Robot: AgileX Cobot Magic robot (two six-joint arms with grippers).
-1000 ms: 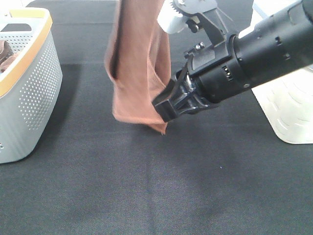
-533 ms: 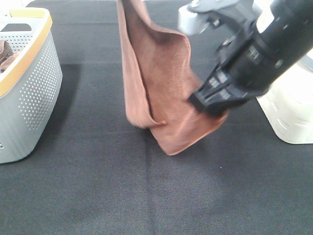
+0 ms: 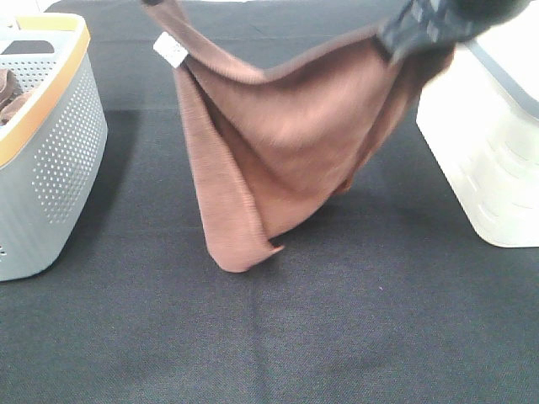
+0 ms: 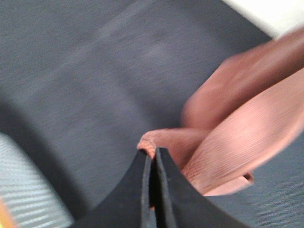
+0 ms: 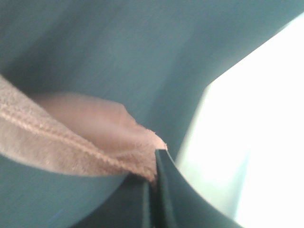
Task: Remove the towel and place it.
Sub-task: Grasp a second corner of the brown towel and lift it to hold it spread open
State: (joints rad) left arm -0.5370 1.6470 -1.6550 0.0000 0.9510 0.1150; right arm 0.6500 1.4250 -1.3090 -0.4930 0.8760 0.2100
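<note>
Two arms, one cloth: the towel [image 3: 286, 160] hangs spread over the black table [image 3: 337, 353], pinched at opposite upper corners. The left gripper [image 4: 152, 153] has its jaws clamped tight on the corner bearing the white tag [image 3: 171, 49]. The right gripper [image 3: 414, 27] is likewise closed on the hemmed edge at the far corner, as its wrist view confirms. The top hem, the towel's long axis here, runs side to side between the two grips and sags in the middle. The body of the cloth drops straight below them, and its lowest fold looks to be at or just above the table, closer under the left grip than the right. The grey basket [image 3: 59, 143], with another bunched brown cloth [image 3: 8, 91] inside, stands well off on the left, and a white bin [image 3: 488, 151] sits on the right. With open tabletop between them, the laying-down likely depends on both arms lowering together, since neither is nearer the cloth than the other
</note>
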